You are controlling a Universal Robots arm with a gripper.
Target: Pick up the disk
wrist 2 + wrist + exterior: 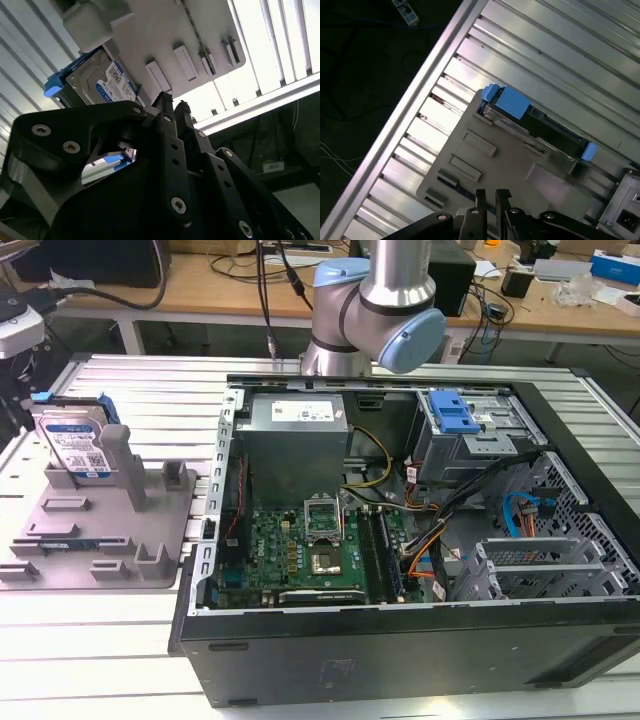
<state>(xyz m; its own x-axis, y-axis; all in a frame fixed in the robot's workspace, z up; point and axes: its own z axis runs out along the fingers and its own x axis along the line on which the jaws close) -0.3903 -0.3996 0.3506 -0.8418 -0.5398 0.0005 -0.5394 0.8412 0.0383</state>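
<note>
The claw (490, 192) hangs empty above the grey tray (510, 170), its 2 fingertips drawn narrow with only a slim gap between them. As I judge it, a gap that slim would not pass over the disk (535, 125), and a slanted descent could knock the tray's upright posts or tip the disk out of its slot. The disk stands on edge in the tray, well apart from the claw, at the tray's far end on the ribbed worktop (555, 55).

Flat silver hard drive with white-and-blue label and blue side rails (75, 443), upright on edge, at the exterior view's far left
</note>
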